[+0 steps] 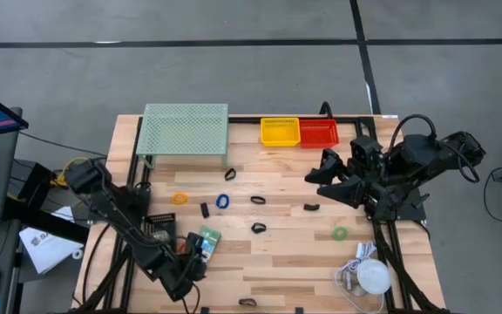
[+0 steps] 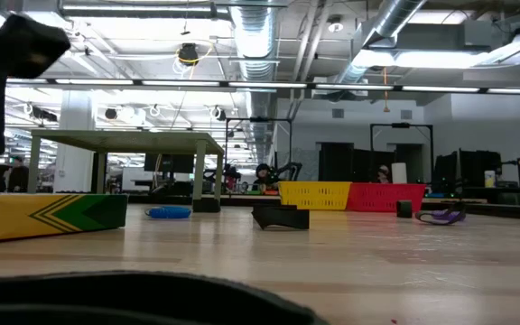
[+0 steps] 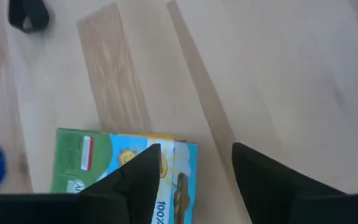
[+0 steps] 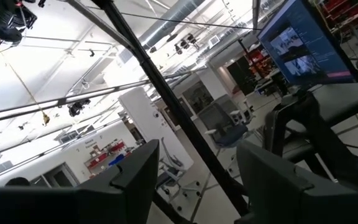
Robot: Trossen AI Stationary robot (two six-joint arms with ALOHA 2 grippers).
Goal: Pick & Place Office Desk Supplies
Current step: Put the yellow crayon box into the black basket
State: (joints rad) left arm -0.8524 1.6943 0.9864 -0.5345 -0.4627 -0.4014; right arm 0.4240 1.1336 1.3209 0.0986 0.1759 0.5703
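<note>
Small supplies lie loose on the wooden table: a green card-backed pack [image 1: 206, 241], an orange ring [image 1: 179, 199], a blue ring [image 1: 223, 201], a green ring [image 1: 341, 233] and several black clips such as one [image 1: 258, 228]. My left gripper [image 1: 194, 253] is open at the table's near left, just above the pack [image 3: 120, 162]. One finger stands over the pack's edge and the other over bare wood. My right gripper [image 1: 314, 174] is open and raised at the far right, and its wrist view [image 4: 197, 149] looks into the room.
The pale-green mesh stand [image 1: 184, 129] is at the far left. A yellow basket [image 1: 280, 132] and a red basket [image 1: 319, 133] sit at the far edge. A white dome with a cord [image 1: 375, 276] is at the near right. Bare wood [image 1: 295, 253] lies in the near middle.
</note>
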